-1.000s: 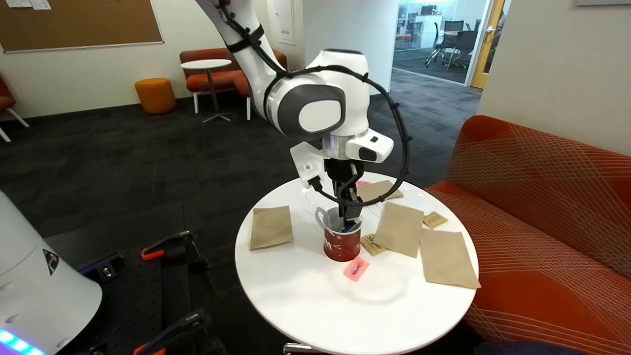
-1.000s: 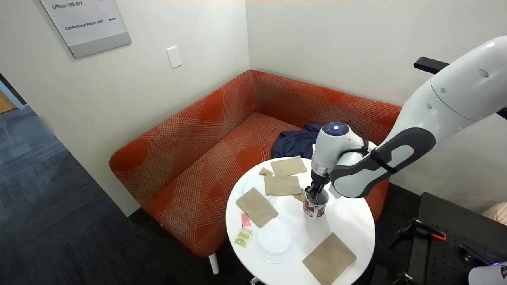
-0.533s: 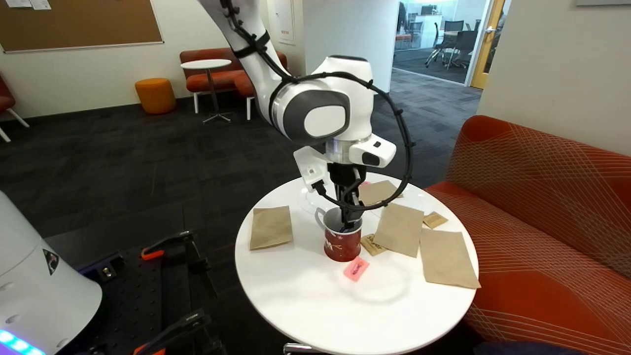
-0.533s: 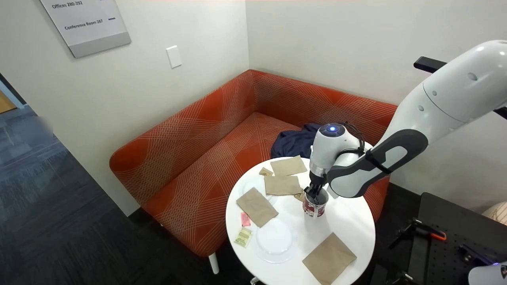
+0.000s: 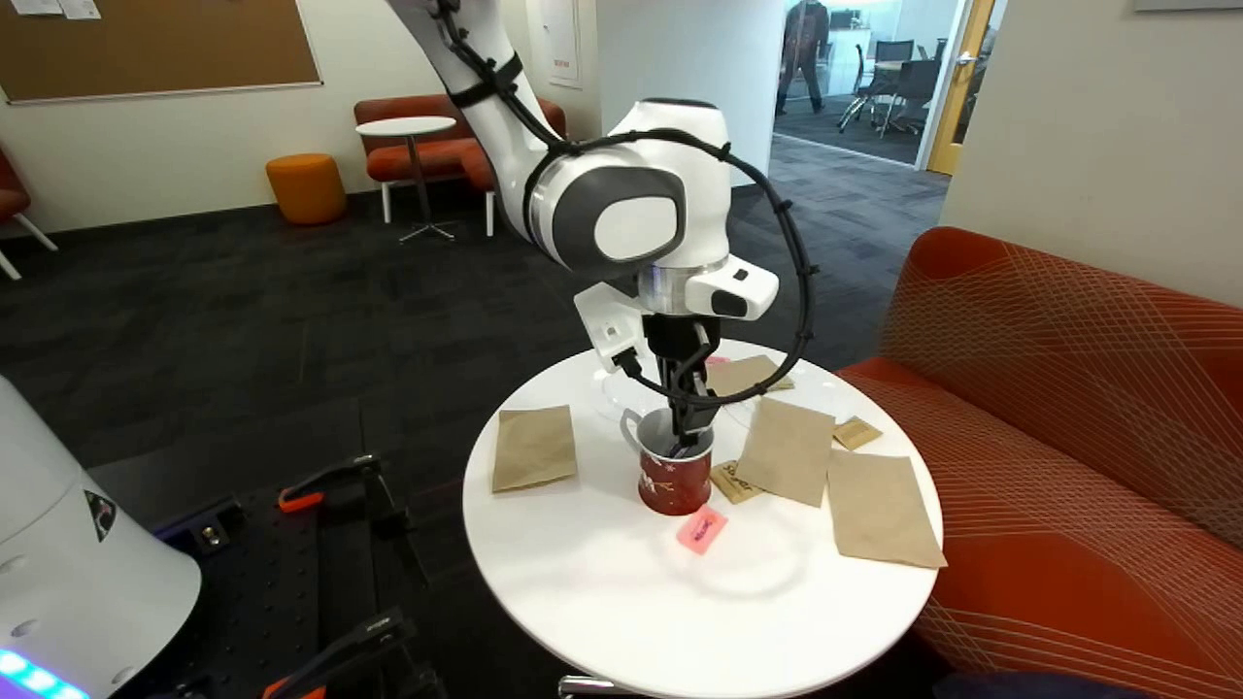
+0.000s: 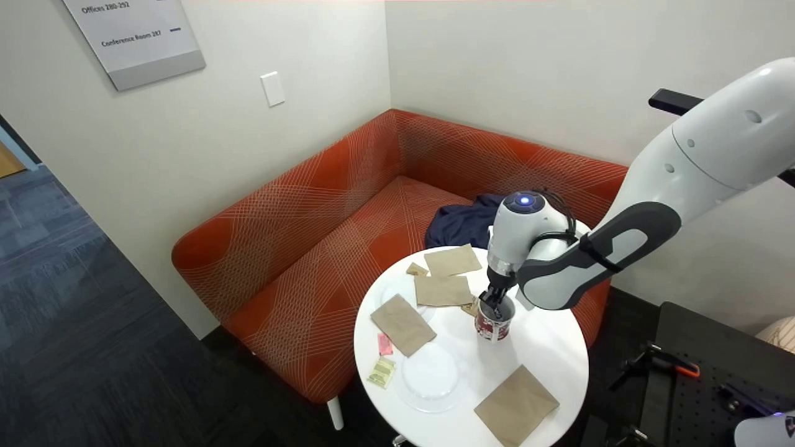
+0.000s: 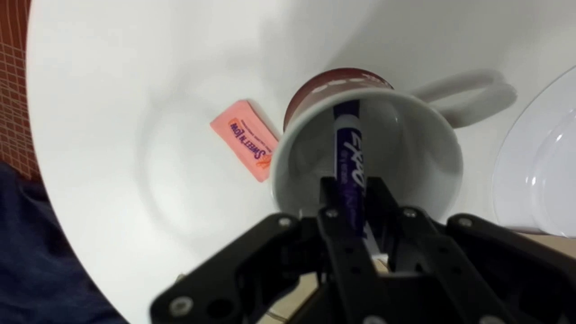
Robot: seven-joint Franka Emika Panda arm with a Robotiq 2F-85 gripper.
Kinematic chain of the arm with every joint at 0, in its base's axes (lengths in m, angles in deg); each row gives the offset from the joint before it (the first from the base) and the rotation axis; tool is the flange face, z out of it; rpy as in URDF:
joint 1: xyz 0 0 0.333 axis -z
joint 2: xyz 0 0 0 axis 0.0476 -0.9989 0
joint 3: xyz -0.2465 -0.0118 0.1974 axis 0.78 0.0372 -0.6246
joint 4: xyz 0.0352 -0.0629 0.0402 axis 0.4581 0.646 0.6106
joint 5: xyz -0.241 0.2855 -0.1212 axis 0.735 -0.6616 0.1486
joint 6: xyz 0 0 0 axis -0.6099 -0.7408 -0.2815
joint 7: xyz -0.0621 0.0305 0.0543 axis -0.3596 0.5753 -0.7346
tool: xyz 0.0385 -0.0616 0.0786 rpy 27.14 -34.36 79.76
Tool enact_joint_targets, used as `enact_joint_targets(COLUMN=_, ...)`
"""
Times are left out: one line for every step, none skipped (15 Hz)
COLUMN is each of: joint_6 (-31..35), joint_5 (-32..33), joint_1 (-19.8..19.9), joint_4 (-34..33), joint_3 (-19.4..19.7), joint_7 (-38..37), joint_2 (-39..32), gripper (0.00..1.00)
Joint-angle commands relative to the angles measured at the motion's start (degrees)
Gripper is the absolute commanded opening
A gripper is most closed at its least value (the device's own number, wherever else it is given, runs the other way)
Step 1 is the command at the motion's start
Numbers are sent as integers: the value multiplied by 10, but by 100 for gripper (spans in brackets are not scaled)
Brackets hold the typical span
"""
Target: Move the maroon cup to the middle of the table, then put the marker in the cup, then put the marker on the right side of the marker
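Gripper (image 7: 352,191) is pinching the purple Expo marker (image 7: 347,155) b/w its fingertips, marker's far end sitting inside the maroon cup (image 5: 673,485). Cup is standing upright on the rd. white table (image 5: 621,602); pink pkt (image 7: 245,140) & tan pkt (image 5: 733,482) are lying just beside it, clear plate (image 7: 517,180) is resting near its handle.

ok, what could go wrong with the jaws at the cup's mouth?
The jaws sit close to the rim of the maroon cup; a sideways move might tip or drag it. The marker between the jaws seems to end near the inner wall, so it may settle leaning. A dragged cup could shove the pink packet beside it.
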Motion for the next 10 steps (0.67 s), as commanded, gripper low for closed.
enact_joint_targets(joint_6=31, joint_5=27, joint_1=-28, joint_4=71, joint_3=27, joint_7=-7, joint_2=79, gripper=5)
enact_joint_targets(joint_6=38, joint_5=39, joint_1=-37, joint_4=85, joint_3=36, joint_7=-13, joint_2=96, gripper=5)
enact_joint_targets(joint_6=43, joint_5=53, joint_1=-46, joint_4=100, joint_3=45, joint_7=-21, joint_2=116, gripper=5)
enact_joint_targets(joint_6=46, joint_5=71, joint_1=-56, joint_4=116, joint_3=57, joint_7=-35, joint_2=141, gripper=5)
enact_joint_targets(joint_6=49, joint_5=86, joint_1=-61, joint_4=130, joint_3=63, joint_7=-45, joint_2=164, gripper=5)
enact_joint_targets(joint_6=54, joint_5=99, joint_1=-61, joint_4=142, joint_3=66, joint_7=-54, joint_2=185, gripper=5)
enact_joint_targets(joint_6=55, joint_5=112, joint_1=-58, joint_4=153, joint_3=67, joint_7=-63, joint_2=208, gripper=5)
enact_joint_targets(joint_6=54, joint_5=123, joint_1=-53, joint_4=162, joint_3=64, joint_7=-73, joint_2=229, gripper=5)
enact_joint_targets(joint_6=51, joint_5=131, joint_1=-45, joint_4=171, joint_3=58, joint_7=-80, joint_2=252, gripper=5)
enact_joint_targets(joint_6=52, joint_5=141, joint_1=-36, joint_4=180, joint_3=52, joint_7=-87, joint_2=271, gripper=5)
